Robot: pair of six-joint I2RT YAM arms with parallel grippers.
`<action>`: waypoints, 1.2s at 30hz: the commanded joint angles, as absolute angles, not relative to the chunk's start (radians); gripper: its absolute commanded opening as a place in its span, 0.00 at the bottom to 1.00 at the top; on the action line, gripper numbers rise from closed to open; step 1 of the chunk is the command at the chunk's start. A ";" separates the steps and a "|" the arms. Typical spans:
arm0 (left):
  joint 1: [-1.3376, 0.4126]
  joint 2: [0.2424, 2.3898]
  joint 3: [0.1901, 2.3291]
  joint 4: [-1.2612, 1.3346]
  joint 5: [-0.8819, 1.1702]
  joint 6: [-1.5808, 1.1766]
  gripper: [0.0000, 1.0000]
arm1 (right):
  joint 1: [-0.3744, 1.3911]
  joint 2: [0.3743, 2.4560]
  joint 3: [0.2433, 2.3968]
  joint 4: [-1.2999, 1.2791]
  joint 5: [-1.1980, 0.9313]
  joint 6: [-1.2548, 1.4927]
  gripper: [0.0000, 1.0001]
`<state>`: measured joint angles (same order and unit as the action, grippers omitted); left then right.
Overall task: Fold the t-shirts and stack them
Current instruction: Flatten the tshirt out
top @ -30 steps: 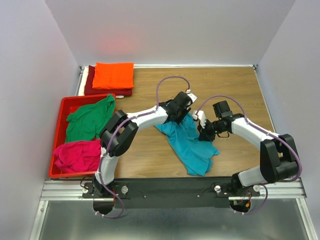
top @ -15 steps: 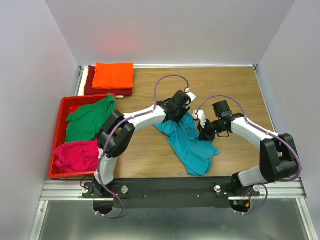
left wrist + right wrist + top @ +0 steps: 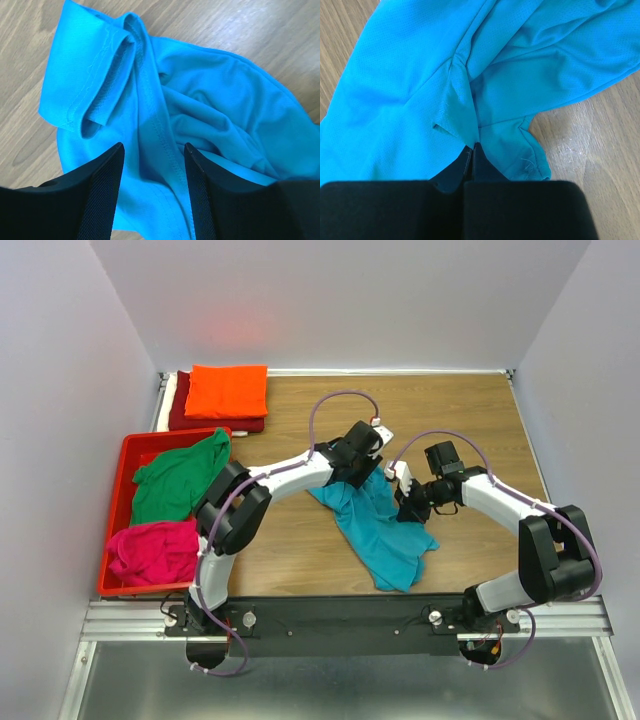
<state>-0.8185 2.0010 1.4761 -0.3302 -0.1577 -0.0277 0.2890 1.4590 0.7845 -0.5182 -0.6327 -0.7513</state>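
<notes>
Roughly, a small part of the work is judged done. An orange t-shirt (image 3: 228, 390) is seen folded flat on top of a folded dark red t-shirt (image 3: 180, 412) at the far left corner, so a stack has been begun. A green t-shirt (image 3: 180, 480) and a magenta t-shirt (image 3: 155, 550) are left crumpled in the red crate (image 3: 118, 490) at the left edge, both unfolded.

The turquoise t-shirt (image 3: 380, 530) is spread in a rumpled diagonal heap near the middle of the wooden table (image 3: 460, 410), between the two arms, and no clean fold is shown in it. The left gripper (image 3: 153, 150) is held with its jaws parted over a stitched seam, nothing clamped. The right gripper (image 3: 471, 150) is pinched closed on an edge of the turquoise cloth. Flattening, folding and stacking of this shirt are judged to be left, then the two in the crate.

The table is bounded by plain pale walls (image 3: 60, 390) on three sides, and a metal rail (image 3: 340, 618) is fixed along the near edge.
</notes>
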 commanded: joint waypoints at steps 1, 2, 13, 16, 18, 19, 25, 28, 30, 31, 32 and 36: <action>-0.816 2.036 1.459 -0.318 -0.232 -0.035 0.59 | 0.296 1.471 0.813 -0.525 -0.615 -0.742 0.01; -0.818 2.043 1.457 -0.319 -0.253 -0.035 0.59 | 0.296 1.471 0.815 -0.525 -0.617 -0.742 0.01; -0.818 1.997 1.428 -0.299 -0.264 -0.046 0.32 | 0.295 1.477 0.815 -0.529 -0.617 -0.741 0.01; -0.818 1.968 1.417 -0.287 -0.246 -0.051 0.30 | 0.296 1.474 0.815 -0.529 -0.615 -0.741 0.01; -0.816 1.934 1.410 -0.281 -0.218 -0.051 0.31 | 0.296 1.476 0.816 -0.531 -0.614 -0.741 0.01; -0.816 1.918 1.405 -0.278 -0.207 -0.051 0.30 | 0.295 1.477 0.818 -0.531 -0.614 -0.739 0.01; -0.795 1.859 1.358 -0.239 -0.100 -0.069 0.31 | 0.288 1.468 0.833 -0.543 -0.592 -0.721 0.01; -0.776 1.823 1.309 -0.213 -0.043 -0.074 0.27 | 0.275 1.459 0.842 -0.554 -0.594 -0.718 0.01; -0.764 1.809 1.286 -0.196 -0.005 -0.078 0.24 | 0.268 1.459 0.850 -0.561 -0.589 -0.718 0.01; -0.753 1.799 1.260 -0.177 0.033 -0.086 0.21 | 0.264 1.459 0.850 -0.563 -0.591 -0.719 0.01; -0.747 1.796 1.249 -0.169 0.044 -0.087 0.21 | 0.259 1.459 0.850 -0.564 -0.591 -0.721 0.00; -0.738 1.792 1.216 -0.144 0.087 -0.094 0.39 | 0.253 1.463 0.851 -0.569 -0.598 -0.724 0.01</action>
